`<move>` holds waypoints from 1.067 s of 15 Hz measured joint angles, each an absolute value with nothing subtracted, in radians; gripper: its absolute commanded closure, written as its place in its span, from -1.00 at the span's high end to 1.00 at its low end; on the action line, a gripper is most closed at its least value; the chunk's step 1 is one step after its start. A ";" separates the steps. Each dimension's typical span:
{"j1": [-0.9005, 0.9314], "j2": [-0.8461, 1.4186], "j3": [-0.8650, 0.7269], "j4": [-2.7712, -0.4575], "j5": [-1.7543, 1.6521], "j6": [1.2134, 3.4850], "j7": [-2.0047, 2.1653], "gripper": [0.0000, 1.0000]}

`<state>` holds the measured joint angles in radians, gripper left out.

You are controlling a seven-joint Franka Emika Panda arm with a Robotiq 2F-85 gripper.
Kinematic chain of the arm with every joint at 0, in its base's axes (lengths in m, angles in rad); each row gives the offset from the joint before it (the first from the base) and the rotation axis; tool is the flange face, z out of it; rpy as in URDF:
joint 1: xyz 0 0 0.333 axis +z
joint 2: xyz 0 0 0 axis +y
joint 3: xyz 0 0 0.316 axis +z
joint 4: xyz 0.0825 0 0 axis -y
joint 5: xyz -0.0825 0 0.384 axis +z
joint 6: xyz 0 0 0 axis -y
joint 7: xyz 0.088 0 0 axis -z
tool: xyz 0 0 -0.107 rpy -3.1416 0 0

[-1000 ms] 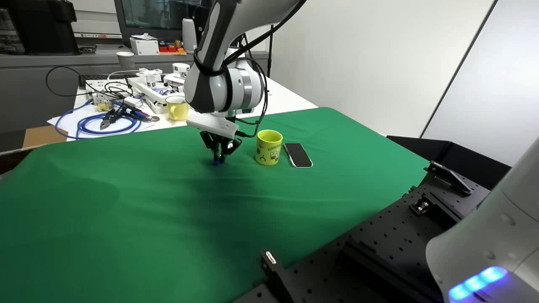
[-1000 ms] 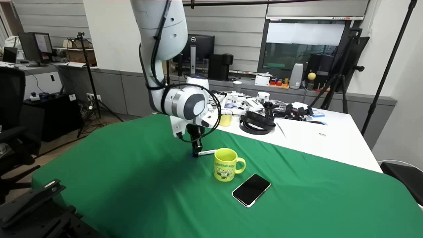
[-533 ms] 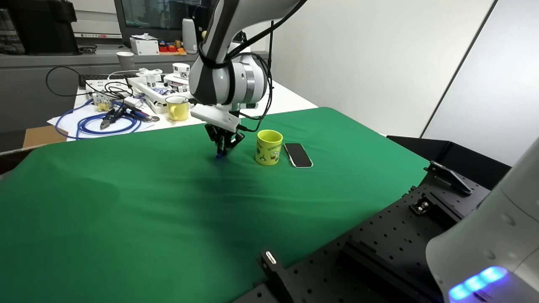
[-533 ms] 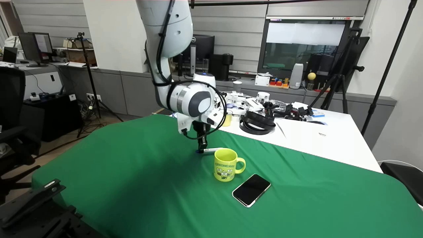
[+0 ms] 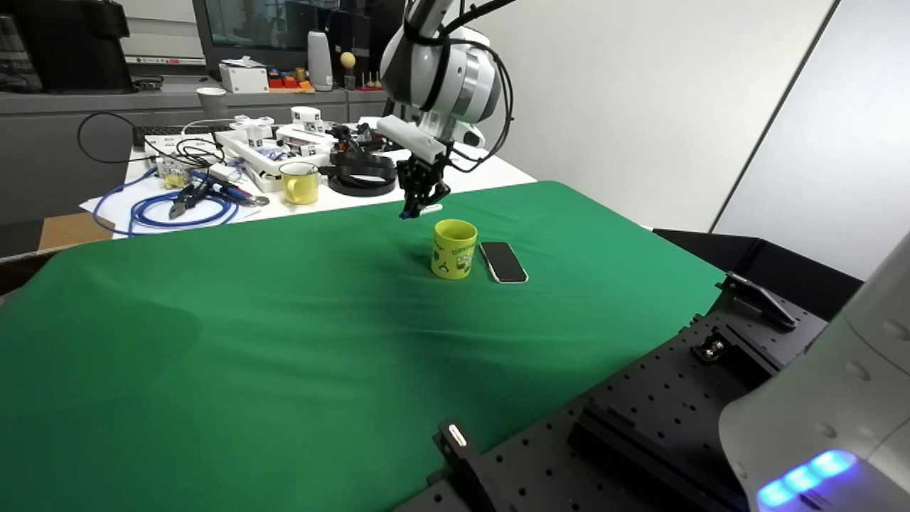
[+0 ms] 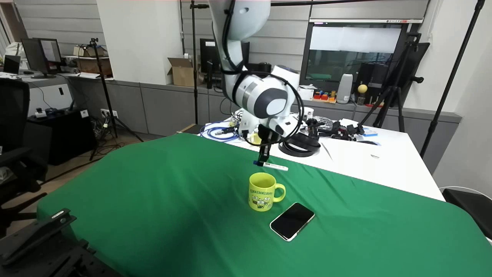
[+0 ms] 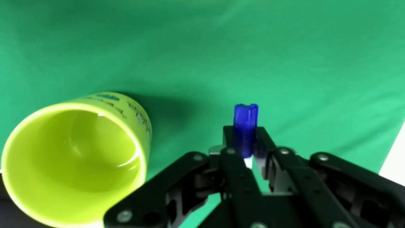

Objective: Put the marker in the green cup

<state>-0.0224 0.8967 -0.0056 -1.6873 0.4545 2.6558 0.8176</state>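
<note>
The gripper and the marker have risen and swung rightward over the last half second in both exterior views, while the green cup and the phone sit where they were. The shift suggests the pick-up is done and the carry under way, with the drop into the cup yet to come. From left in the wrist view: the cup, its mouth showing and no marker inside; then, apart from it, two fingers clenched on the marker near its blue end; at far right, a corner of white surface. In an exterior view the marker seems to hang above the green cloth, beyond the cup: a dark blue cap pokes out left, a slim white barrel runs right, dipping slightly. So nearly level, it probably needs tipping upright to slip into the mouth.
</note>
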 measured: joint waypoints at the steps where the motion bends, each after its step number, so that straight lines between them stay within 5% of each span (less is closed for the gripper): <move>1: -0.051 0.885 0.000 -1.687 0.472 2.633 0.815 -0.91; 16: -0.303 0.851 0.032 -1.470 0.883 1.756 0.731 -0.91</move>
<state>-0.3029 0.8509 0.0323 -1.4700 0.8834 1.7556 0.7308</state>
